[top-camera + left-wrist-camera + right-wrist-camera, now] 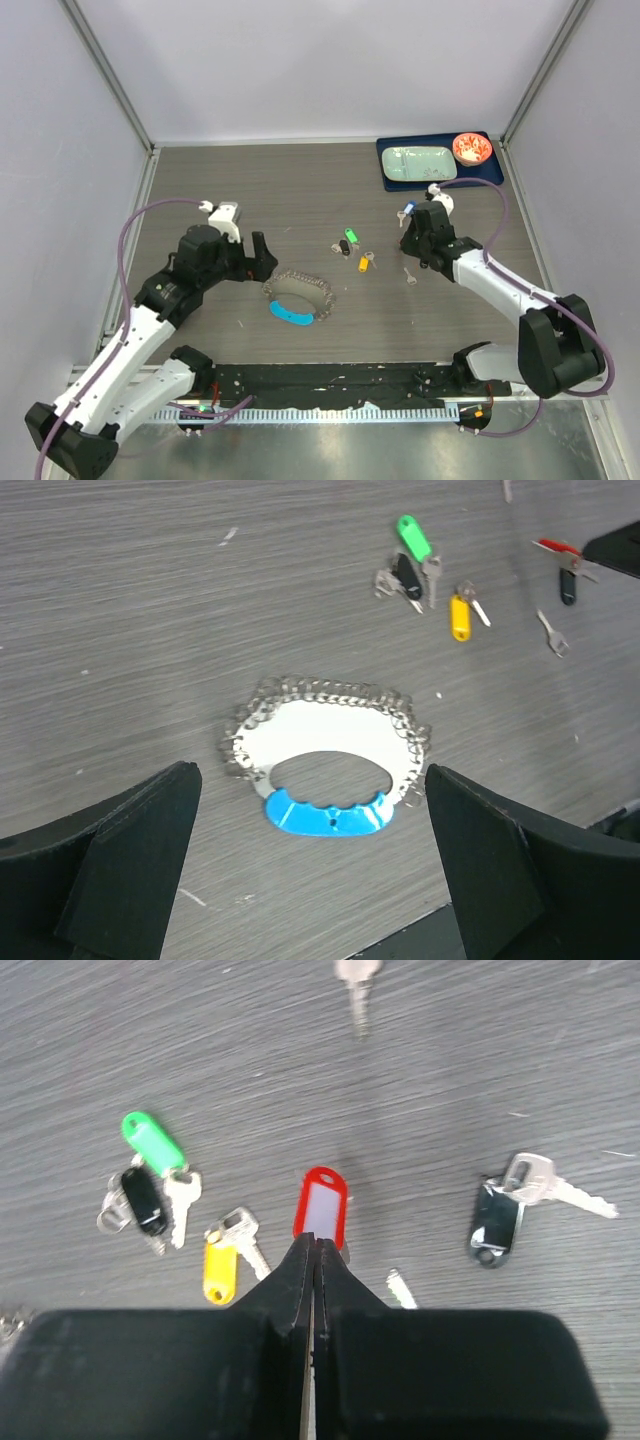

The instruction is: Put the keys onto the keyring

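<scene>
A: R gripper [315, 1245]?
B: Jaws shut tight, pinching the red-tagged key [321, 1205] by its flat plastic tag.
A: L gripper [310, 780]?
B: Wide open, empty, over the keyring [320, 695]: white crescent w/ metal edging & blue handle [325, 815], on wood-grain table [120, 600]. Loose keys [350, 236] lie btwn arms.

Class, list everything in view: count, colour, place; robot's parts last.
keyring: one, white and silvery with blue handle, near the middle
green-tagged key: one, green, right of keyring
yellow-tagged key: one, yellow, near the green
black-tagged keys: two, black, one beside green, one apart
red-tagged key: one, red, held by right gripper
bare key: one, silvery, alone
tray: one, dark blue, far right corner
dish: one, pale green, on tray
bowl: one, red-orange, on tray
left gripper: one, black, open, beside keyring
right gripper: one, black, shut on red-tagged key
</scene>
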Controlling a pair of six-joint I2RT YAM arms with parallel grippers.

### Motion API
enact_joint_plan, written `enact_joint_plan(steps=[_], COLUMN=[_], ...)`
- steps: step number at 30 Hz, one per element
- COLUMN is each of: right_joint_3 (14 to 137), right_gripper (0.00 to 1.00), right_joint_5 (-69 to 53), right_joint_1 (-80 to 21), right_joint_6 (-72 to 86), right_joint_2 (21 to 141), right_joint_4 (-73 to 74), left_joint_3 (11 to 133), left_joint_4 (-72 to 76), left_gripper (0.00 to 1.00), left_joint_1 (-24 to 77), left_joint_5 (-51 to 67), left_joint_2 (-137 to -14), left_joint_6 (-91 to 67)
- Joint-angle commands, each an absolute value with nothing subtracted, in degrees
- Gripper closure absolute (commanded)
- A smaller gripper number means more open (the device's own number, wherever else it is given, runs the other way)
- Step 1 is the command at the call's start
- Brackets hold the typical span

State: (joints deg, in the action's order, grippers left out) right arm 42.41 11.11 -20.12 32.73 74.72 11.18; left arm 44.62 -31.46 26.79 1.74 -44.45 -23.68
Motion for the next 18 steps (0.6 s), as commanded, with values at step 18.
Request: enact_joint_plan(steps=[18], right_joint_3=[46.49], right_gripper=[0.99], right_joint_5=[20.22], right_joint_1=[-44.11], right_joint_6=[36.2], right_joint_2=[76.54], right_joint_4=[36.04], left_joint_3=[49.75], left_joint_4=[-36.47], left_gripper=[0.0], left_joint_1=[31.38], left_joint_5=[-10.28], left_joint_2=[-45.88], left_joint_6=[-18.02])
